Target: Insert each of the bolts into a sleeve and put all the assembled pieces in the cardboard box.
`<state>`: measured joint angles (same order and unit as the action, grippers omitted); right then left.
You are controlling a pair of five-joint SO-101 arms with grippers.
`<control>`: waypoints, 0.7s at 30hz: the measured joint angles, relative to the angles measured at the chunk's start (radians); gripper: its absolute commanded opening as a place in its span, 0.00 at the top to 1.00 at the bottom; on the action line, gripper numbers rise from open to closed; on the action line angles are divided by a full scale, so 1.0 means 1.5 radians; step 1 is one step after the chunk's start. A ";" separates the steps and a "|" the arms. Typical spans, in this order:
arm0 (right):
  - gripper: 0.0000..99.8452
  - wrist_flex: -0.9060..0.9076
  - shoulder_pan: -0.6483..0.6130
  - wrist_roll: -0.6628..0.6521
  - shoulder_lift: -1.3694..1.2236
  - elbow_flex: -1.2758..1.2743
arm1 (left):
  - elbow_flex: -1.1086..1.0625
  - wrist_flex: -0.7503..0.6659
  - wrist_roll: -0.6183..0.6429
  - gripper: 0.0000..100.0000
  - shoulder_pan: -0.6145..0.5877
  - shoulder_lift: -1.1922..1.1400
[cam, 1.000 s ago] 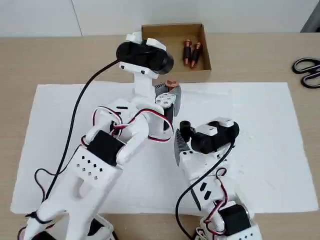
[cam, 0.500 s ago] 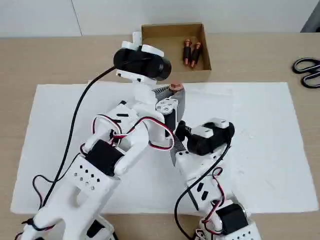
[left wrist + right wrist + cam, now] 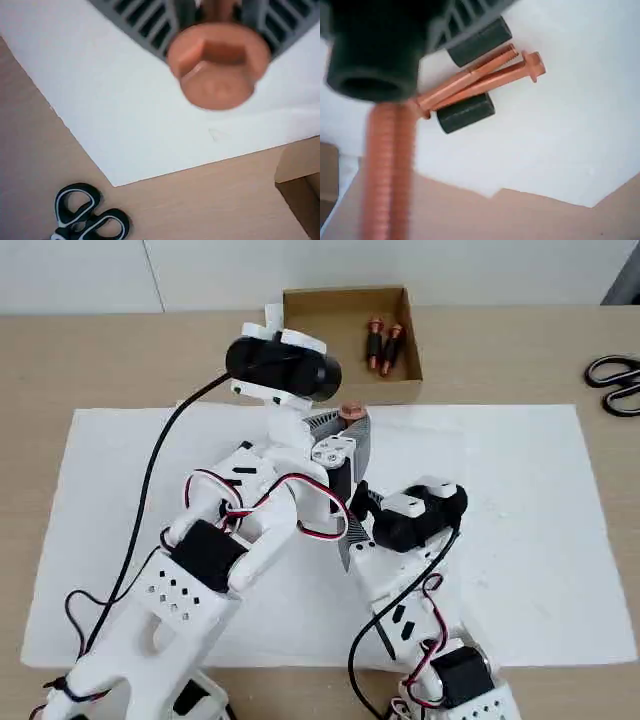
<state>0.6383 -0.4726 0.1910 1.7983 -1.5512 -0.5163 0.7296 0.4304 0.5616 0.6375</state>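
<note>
My left gripper (image 3: 348,432) is shut on a copper bolt (image 3: 350,412); its hex head (image 3: 217,65) sits between the grey fingers (image 3: 145,15). My right gripper (image 3: 352,522) is shut on a black sleeve (image 3: 372,55), just below the left gripper over the white paper. The bolt's threaded shaft (image 3: 390,170) points at the sleeve's open end, with its tip at the mouth. Two loose bolts (image 3: 480,80) lie crossed on the paper between two black sleeves (image 3: 479,41) (image 3: 466,112). The cardboard box (image 3: 320,310) at the table's back holds two assembled pieces (image 3: 383,345).
White paper (image 3: 520,520) covers the middle of the wooden table. Black-handled scissors (image 3: 615,380) lie at the far right edge, also seen as scissors (image 3: 90,220) beyond the paper's corner. A box corner (image 3: 300,185) is close to the left gripper.
The left arm has pulled back slightly with the bolt, and the right gripper has moved slightly left toward it with the sleeve, closing the gap. In the last half second little has moved.
</note>
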 measured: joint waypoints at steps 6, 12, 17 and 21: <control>1.00 0.000 -0.002 0.000 0.000 0.000 | -0.033 -0.025 0.000 0.99 0.000 0.000; 1.00 0.000 -0.001 0.000 0.000 -0.001 | -0.065 -0.063 0.000 0.99 0.001 0.000; 1.00 0.000 -0.001 0.000 0.000 -0.001 | -0.066 -0.066 0.000 0.99 0.001 0.000; 1.00 0.000 -0.001 0.000 0.000 -0.001 | -0.066 -0.063 0.000 0.99 0.001 0.000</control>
<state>0.6383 -0.4741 0.1910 1.7983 -1.5528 -0.6160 0.6345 0.4304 0.5631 0.6375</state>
